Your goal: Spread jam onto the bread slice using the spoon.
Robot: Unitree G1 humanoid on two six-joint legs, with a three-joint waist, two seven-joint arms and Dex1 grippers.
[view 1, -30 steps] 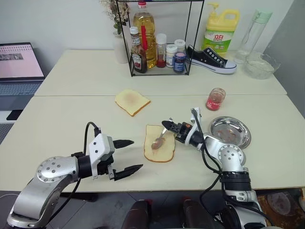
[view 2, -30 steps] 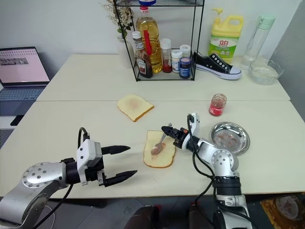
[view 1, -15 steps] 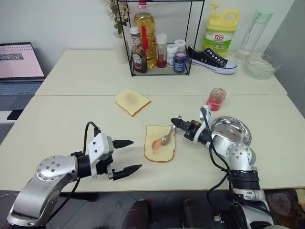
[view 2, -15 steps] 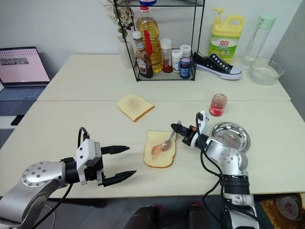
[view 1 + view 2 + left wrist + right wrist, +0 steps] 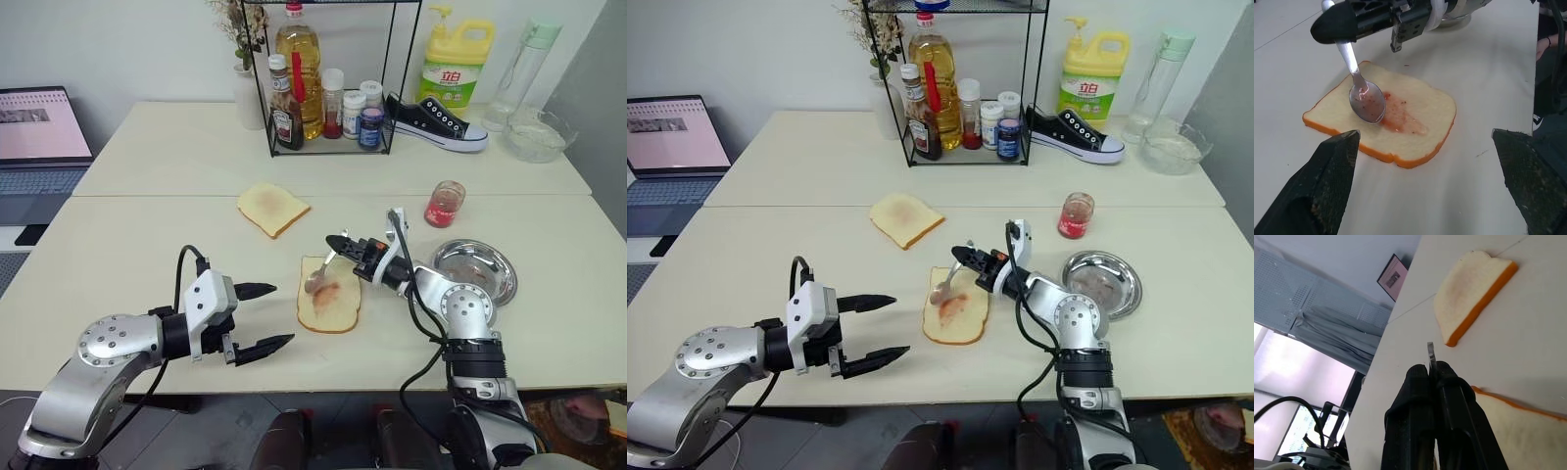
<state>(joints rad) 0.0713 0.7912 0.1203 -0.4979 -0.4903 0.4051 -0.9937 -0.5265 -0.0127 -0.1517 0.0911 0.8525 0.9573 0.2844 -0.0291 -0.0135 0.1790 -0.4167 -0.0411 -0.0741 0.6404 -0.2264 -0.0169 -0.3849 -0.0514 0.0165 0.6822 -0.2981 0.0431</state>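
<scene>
Right pincer (image 5: 338, 244) is clenched on the spoon (image 5: 1362, 93) handle, its bowl hanging down from the tips onto the bread slice (image 5: 329, 295), which lies on the desk (image 5: 137, 245) just below and ahead of it. Left pincer (image 5: 263, 316) waits released, off to the slice's left side. Spreading is under way: jam (image 5: 1400, 115) makes one small red streak beside the bowl. Next, I judge, the spoon lifts off the bread and moves right, toward the plate.

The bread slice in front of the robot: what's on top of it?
A red jam smear on the bread slice, and the spoon bowl resting there, held by the right gripper. The crumb under the bowl is hidden.
</scene>
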